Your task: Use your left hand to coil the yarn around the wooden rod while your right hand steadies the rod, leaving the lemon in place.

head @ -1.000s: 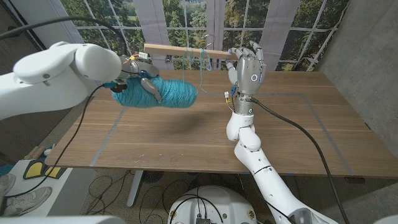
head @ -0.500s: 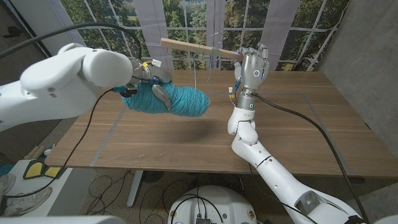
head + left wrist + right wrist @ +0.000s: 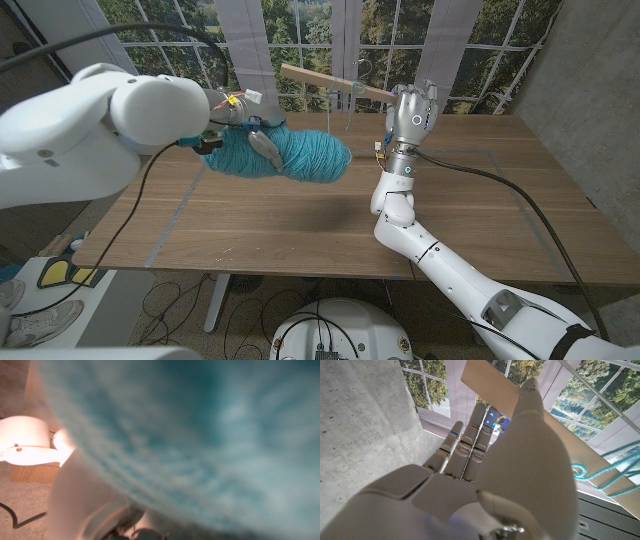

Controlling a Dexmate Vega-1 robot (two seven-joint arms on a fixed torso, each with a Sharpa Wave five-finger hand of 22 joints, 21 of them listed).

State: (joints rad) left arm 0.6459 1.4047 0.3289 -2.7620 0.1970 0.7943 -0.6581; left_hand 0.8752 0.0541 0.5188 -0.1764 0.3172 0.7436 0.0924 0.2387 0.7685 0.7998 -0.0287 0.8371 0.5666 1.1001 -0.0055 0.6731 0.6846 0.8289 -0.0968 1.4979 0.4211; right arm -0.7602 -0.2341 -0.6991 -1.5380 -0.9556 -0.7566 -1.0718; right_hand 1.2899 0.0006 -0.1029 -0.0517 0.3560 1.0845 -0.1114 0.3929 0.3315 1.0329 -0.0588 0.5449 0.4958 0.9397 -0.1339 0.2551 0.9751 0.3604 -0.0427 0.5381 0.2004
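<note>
Above table (image 3: 300,220), right hand (image 3: 413,112) grips rod (image 3: 322,80) bearing few loops; left hand (image 3: 240,128) holds yarn (image 3: 290,157), most coiling apparently remaining.

Daylight from windows (image 3: 300,30) at top; soft shadow on table (image 3: 250,220) centre. Left wrist view: yarn (image 3: 200,435) blurred, overexposed glare lower left.

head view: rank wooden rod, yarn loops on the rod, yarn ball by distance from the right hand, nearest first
1. wooden rod: gripped in the right hand, reaching out toward the robot's left.
2. yarn loops: on the rod, just left of the hand.
3. yarn ball: farthest, held by the left hand above the table.
</note>
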